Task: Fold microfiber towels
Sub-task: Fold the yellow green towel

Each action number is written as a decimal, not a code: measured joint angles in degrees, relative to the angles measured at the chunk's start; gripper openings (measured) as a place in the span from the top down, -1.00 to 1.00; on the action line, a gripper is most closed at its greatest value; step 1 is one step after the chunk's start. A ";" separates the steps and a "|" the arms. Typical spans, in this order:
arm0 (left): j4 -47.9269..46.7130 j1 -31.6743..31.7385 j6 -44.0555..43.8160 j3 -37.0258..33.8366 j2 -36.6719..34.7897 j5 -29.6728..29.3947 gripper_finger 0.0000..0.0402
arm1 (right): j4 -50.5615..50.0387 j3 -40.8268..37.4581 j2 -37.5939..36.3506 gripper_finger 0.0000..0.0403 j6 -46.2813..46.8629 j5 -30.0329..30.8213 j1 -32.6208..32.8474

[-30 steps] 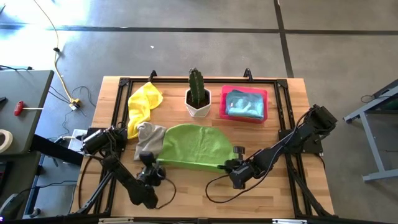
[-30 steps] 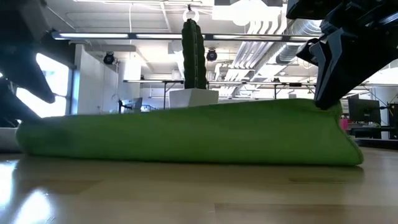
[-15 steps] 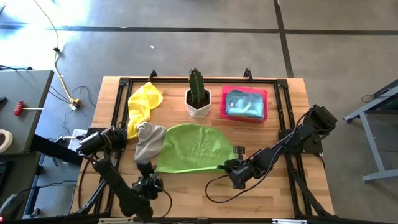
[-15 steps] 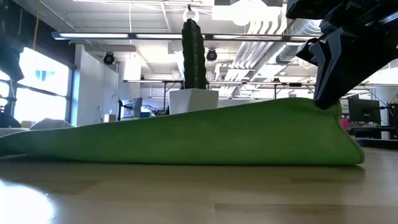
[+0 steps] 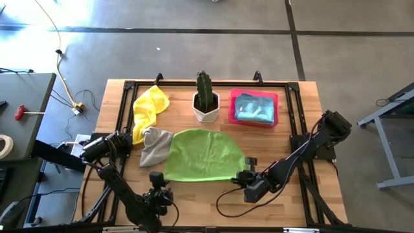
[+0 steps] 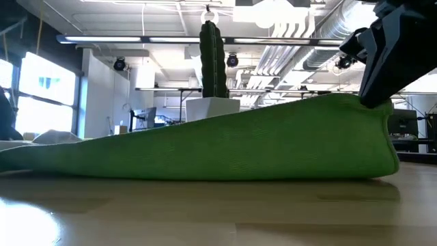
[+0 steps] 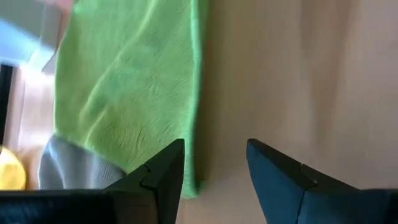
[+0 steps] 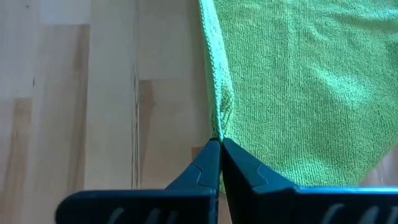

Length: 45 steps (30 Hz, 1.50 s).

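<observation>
It was a workshop or lab: a bare concrete floor [image 5: 194,52], exposed ceiling ducts [image 6: 307,31], loose cables [image 5: 61,71] and a screwdriver [image 5: 26,112] on a side bench [image 5: 26,97].

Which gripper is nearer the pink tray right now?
Right. The right gripper, shut on the lime green towel, sits nearer the pink tray; the left gripper, open, is farther across the table.

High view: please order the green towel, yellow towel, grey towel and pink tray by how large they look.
1. green towel
2. pink tray and crumpled yellow towel: look alike, not ranked
3. grey towel, partly covered
</observation>
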 joint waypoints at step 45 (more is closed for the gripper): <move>-28.36 4.88 7.86 19.86 -0.10 4.23 1.00 | -17.74 14.60 3.45 1.00 3.83 -3.04 3.17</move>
